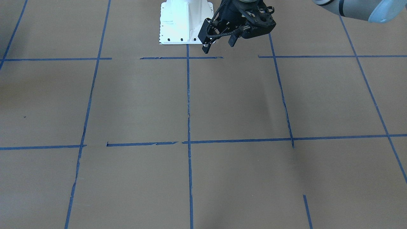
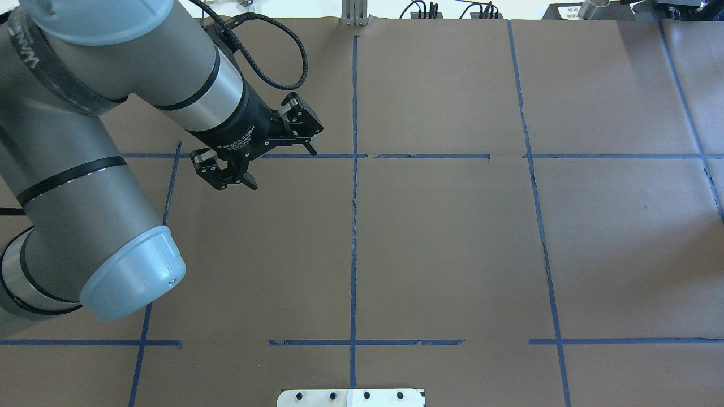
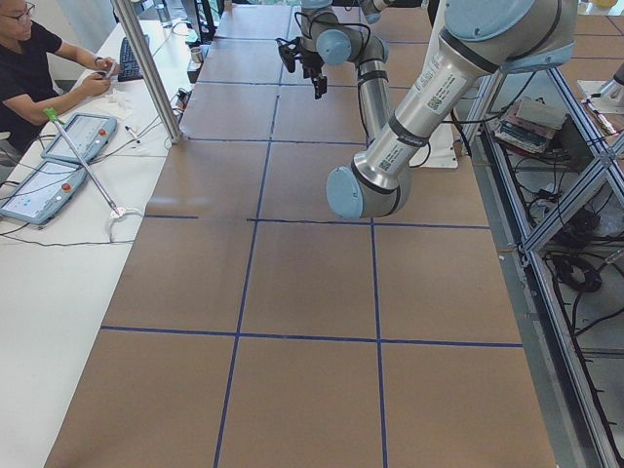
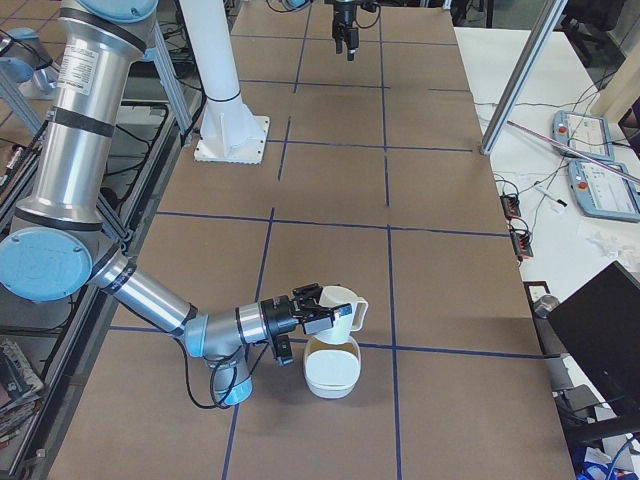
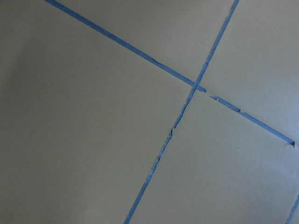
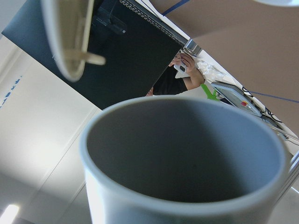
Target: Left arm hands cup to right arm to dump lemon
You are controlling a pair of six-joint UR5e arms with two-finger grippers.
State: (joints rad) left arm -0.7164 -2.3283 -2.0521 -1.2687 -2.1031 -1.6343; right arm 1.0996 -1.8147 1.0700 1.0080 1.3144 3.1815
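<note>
The white mug [image 6: 187, 158] fills the right wrist view, blurred, its lower wall cut off by the frame's bottom. The right, slim black end effector [image 4: 322, 316] is small in the exterior right view, with its fingers partly behind the mug, so its grip is unclear. The left, bulky black end effector [image 1: 219, 44] is cropped by the front-facing view's top edge.
</note>
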